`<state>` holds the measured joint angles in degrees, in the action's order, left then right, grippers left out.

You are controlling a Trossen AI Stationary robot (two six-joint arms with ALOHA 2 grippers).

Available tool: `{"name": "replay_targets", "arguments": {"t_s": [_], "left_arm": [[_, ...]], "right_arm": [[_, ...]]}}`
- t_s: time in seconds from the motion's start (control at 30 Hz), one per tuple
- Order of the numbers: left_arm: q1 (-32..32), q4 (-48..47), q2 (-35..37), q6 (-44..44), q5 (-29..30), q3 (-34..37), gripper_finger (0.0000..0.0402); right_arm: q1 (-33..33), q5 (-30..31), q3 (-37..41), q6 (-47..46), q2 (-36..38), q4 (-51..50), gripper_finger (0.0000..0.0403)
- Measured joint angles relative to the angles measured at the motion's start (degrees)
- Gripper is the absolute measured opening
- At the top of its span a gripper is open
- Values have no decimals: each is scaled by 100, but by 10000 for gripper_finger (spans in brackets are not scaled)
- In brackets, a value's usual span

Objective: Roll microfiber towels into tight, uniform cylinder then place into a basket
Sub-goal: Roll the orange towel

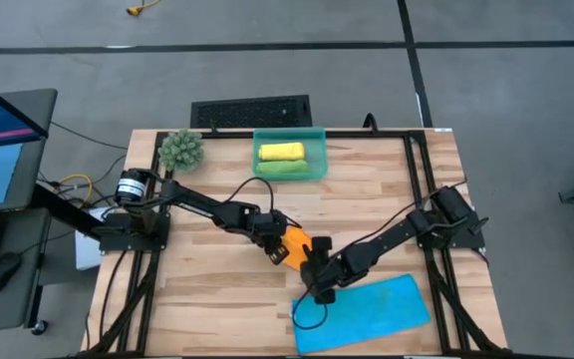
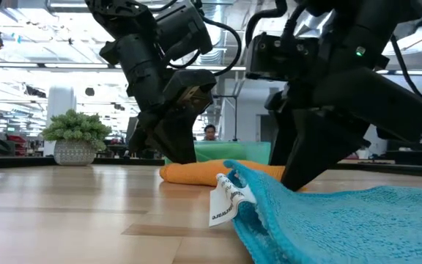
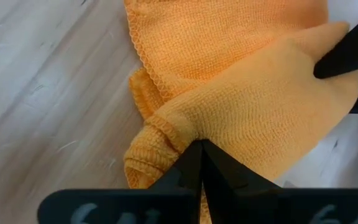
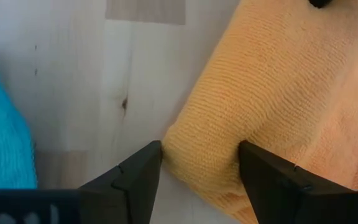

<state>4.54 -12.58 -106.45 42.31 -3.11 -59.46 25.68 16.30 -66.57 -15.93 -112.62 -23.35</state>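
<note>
Now both your grippers meet at the soft orange microfiber towel, mid-table.
Your left gripper presses on it, fingers tight together; your right gripper stands wide, straddling its rolled end, beside the flat bright blue towel.

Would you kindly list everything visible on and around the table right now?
Orange towel: one, orange, table centre, between both grippers.
Blue towel: one, bright blue, flat at the near right edge.
Basket: one, translucent green, far edge of table.
Yellow roll: one, yellow, inside basket.
Green roll: one, green, inside basket beside the yellow.
Plant ball: one, green, left of basket.
Keyboard: one, black, beyond the table.
Left gripper: shut, pressing on the orange towel.
Right gripper: open, straddling the orange towel's end.
</note>
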Motion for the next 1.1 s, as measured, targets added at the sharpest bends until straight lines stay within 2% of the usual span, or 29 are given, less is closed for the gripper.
{"name": "replay_targets", "arguments": {"t_s": [0.1,0.2,0.57,0.8,0.9,1.1], "left_arm": [[-64,0,0,-124,-149,0,0],[-81,-13,0,-249,-235,0,0],[-157,-386,201,-805,-153,0,0],[-230,-744,320,-1212,-78,-2,0],[-229,-908,405,-1499,-14,0,0],[-255,-1248,872,-2209,166,0,0]], "right_arm": [[-70,-66,1,-250,-9,9,228],[-120,-90,-2,-508,-109,29,199],[-101,7,-23,-1276,-195,56,33],[-60,-11,-169,-2042,-228,85,28],[23,43,-168,-2483,-234,203,38],[198,38,-166,-3297,-239,519,29]]}}
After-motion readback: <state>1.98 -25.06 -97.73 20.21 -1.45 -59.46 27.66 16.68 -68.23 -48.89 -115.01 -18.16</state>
